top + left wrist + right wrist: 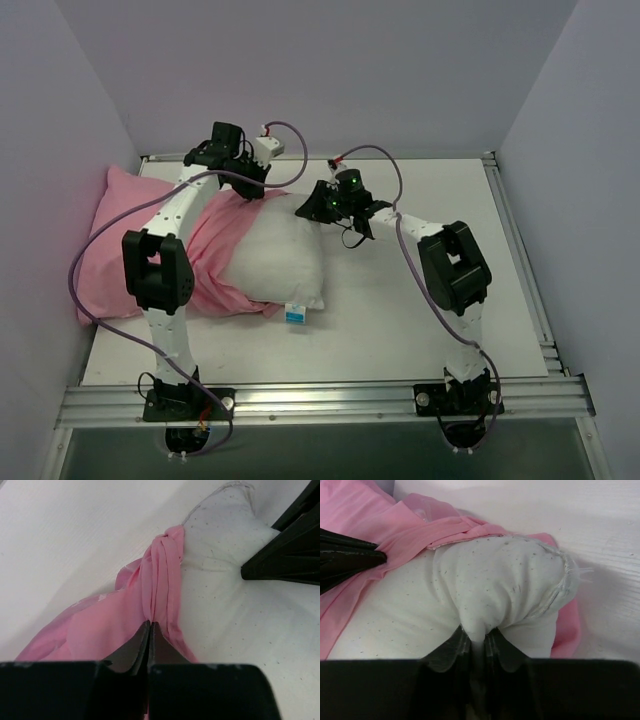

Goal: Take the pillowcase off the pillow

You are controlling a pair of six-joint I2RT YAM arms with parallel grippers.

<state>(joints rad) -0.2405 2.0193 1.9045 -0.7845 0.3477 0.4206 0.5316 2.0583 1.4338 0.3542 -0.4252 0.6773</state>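
The white pillow (278,262) lies mid-table, its right half bare, with a blue-and-white tag (295,314) at the near corner. The pink pillowcase (110,215) covers its left half and is bunched at the opening. My left gripper (252,186) is at the far edge of that opening. In the left wrist view it (150,624) is shut on a gathered fold of the pillowcase (162,580). My right gripper (312,208) is at the pillow's far right corner. In the right wrist view it (477,632) is shut on a pinch of the pillow (495,575).
The white table (430,310) is walled in by grey panels on the left, the back and the right. A metal rail (320,400) runs along the near edge, where both arm bases are bolted. Purple cables loop above each arm.
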